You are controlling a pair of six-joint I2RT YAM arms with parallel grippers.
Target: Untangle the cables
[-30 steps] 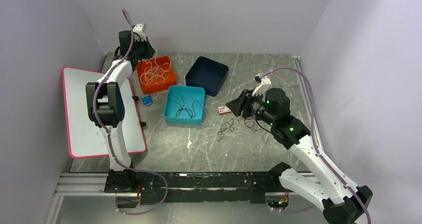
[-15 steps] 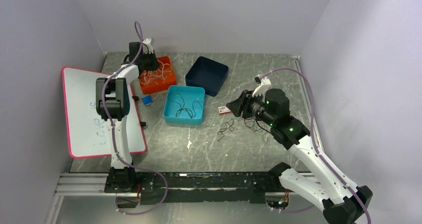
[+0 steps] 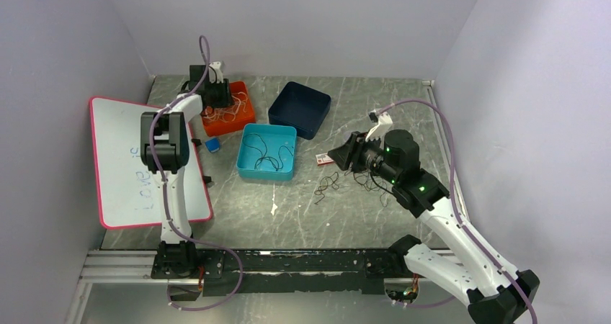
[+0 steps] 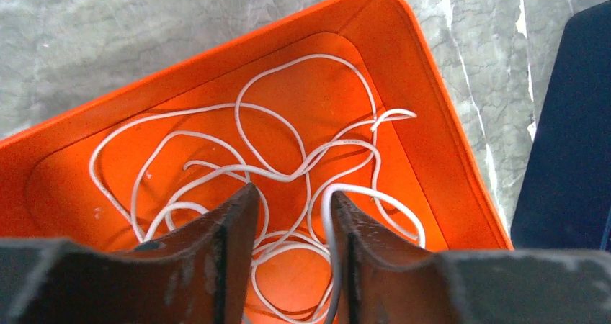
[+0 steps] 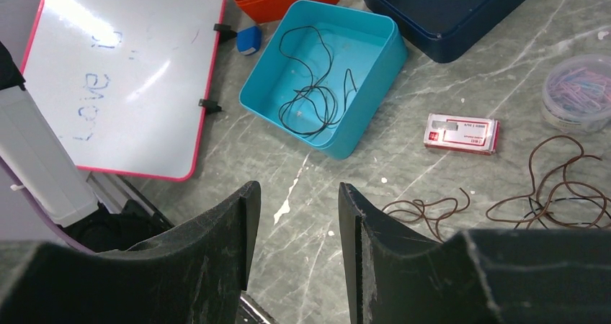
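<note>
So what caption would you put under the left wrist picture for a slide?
Left gripper, fingers apart, poised over tangled white cable in the orange tray.

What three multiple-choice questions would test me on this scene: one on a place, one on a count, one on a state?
1. Where do the white cables lie?
A) in the orange tray
B) in a drawer
C) hanging on a hook

2. How many trays stand on the table?
A) two
B) three
C) five

3. How is the right pincer?
A) shut on a spoon
B) open and empty
C) shut on a cup

Answers:
1 A: the left wrist view shows them looped inside it.
2 B: the orange one, the light blue tray and the dark blue tray.
3 B: its fingers stand apart with nothing between them.
</note>
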